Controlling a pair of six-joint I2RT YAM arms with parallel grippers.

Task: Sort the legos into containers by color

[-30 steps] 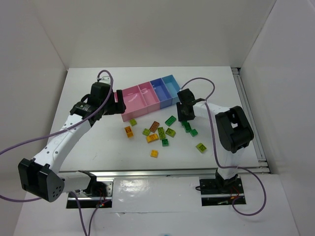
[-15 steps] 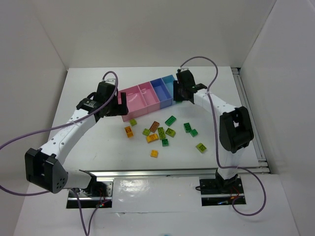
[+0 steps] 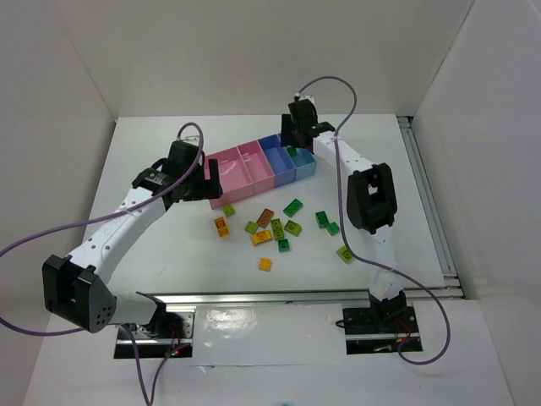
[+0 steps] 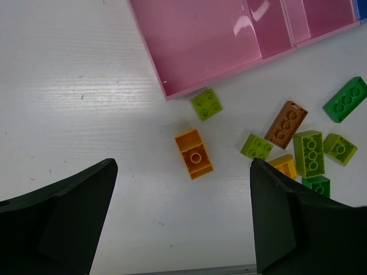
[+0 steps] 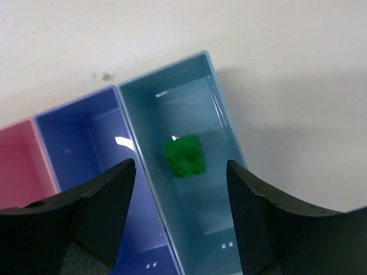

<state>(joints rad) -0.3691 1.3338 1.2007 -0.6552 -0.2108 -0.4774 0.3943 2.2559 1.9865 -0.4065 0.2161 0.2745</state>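
Legos (image 3: 276, 227) lie loose on the worktop (image 3: 152, 254), a dozen or so at 6 o'clock of the containers (image 3: 230, 179), so the sort is barely begun. In the top view the right hand (image 3: 296, 137) hangs over the row's 3 o'clock end and the left hand (image 3: 201, 176) sits at its 9 o'clock end. From the left wrist, the left hand (image 4: 182, 189) is spread wide and holds nothing. An orange brick (image 4: 195, 153) lies between its fingers, toward 12 o'clock. A lime brick (image 4: 206, 104) sits just beside the corner of the pink bin (image 4: 200, 40), which shows no brick in the part seen, and a brown brick (image 4: 286, 121) lies off at 3 o'clock. From the right wrist, the right hand (image 5: 179, 166) is also wide and empty. One green brick (image 5: 184, 154) rests on the floor of the light blue bin (image 5: 223, 132) below it, and the blue bin (image 5: 86, 149) at 9 o'clock looks bare. By my reading, a drop is just done. The right arm next needs to lift clear of the bin walls and swing toward 6 o'clock for another green. The left need only descend, square its fingers to the orange brick and pinch it.
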